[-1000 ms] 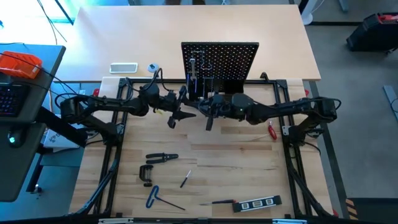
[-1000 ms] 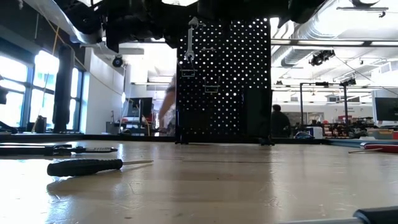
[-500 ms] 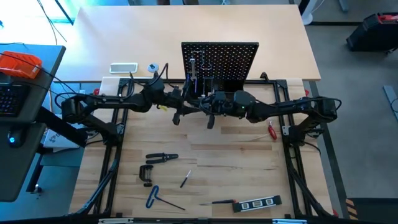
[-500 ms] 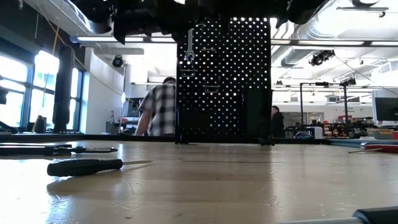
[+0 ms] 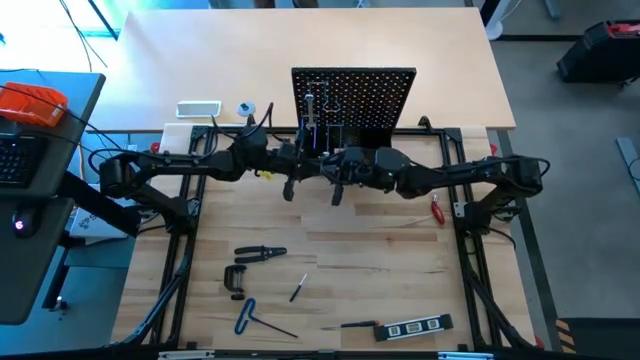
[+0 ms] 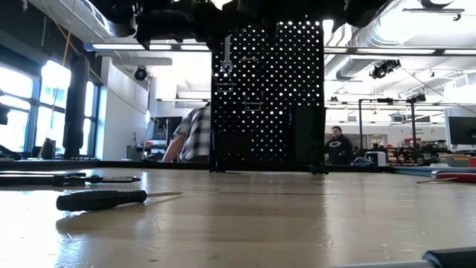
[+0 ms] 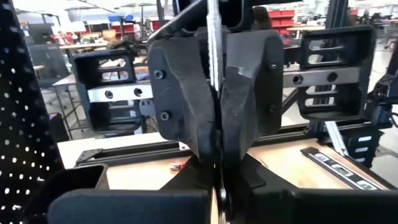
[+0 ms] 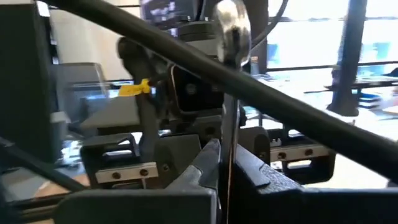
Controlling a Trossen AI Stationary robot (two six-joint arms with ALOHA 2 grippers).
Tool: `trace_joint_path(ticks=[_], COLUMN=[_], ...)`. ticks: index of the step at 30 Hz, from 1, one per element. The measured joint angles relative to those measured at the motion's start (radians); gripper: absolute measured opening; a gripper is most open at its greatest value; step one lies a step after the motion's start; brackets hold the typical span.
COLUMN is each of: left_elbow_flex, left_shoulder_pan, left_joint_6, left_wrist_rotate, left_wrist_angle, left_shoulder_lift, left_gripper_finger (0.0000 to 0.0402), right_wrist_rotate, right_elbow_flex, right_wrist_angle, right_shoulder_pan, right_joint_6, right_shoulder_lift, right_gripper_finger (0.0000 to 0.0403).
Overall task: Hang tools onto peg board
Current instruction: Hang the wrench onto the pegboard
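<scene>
Peg board point(image 5: 353, 100): upright at the far side of the table point(image 5: 380, 260), behind both hands.
Hung wrench point(image 6: 227, 46): I see it already on the board, high up near its left edge in the low view.
Left hand point(image 5: 289, 188): raised just in front of the board, clenched – its wrist view shows a silver wrench point(image 7: 213, 37) running edge-on down between its own fingers.
Right hand point(image 5: 336, 193): just beside the left one, also clenched on that silver wrench, whose ring end stands up above its fingers in its wrist view.
Pliers point(image 5: 261, 253): flat on the table, well in front of the hands.
C-clamp point(image 5: 236, 280): just nearer the front edge than the pliers.
Hex key point(image 5: 248, 317): blue-handled, close to the front edge, left side.
Screwdriver point(image 5: 298, 289): small – lying between the pliers and the level.
Level point(image 5: 412, 327): at the front edge, right of centre.
Person point(image 6: 195, 134): in the room behind the board, partly hidden by it.
</scene>
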Motion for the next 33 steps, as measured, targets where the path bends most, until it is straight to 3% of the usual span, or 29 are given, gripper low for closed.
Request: trace_joint_path(ticks=[8, 15, 22, 33], left_elbow_flex=[0.006, 0.006, 0.006, 0.005], left_shoulder_pan=[0.005, 0.036, 0.047, 0.042], left_joint_6=[-0.031, -0.128, -0.196, -0.368], left_wrist_rotate=[-0.062, -0.076, -0.114, -0.276], left_wrist_angle=[0.032, 0.093, 0.128, 0.220], left_shoulder_lift=[0.000, -0.003, -0.003, 0.042], left_gripper_finger=[0.0002, 0.0001, 0.0001, 0.0001], right_wrist_rotate=[0.150, 0.324, 0.341, 0.373], right_elbow_flex=[-0.001, -0.002, -0.002, -0.002], right_wrist_angle=[-0.091, -0.184, -0.262, -0.330], right_shoulder_pan=[0.025, 0.066, 0.086, 0.171], right_joint_6=[-0.050, -0.094, -0.072, -0.075], right_shoulder_lift=[-0.071, -0.152, -0.184, -0.193], right_gripper_finger=[0.0018, 0.0073, 0.0117, 0.0118])
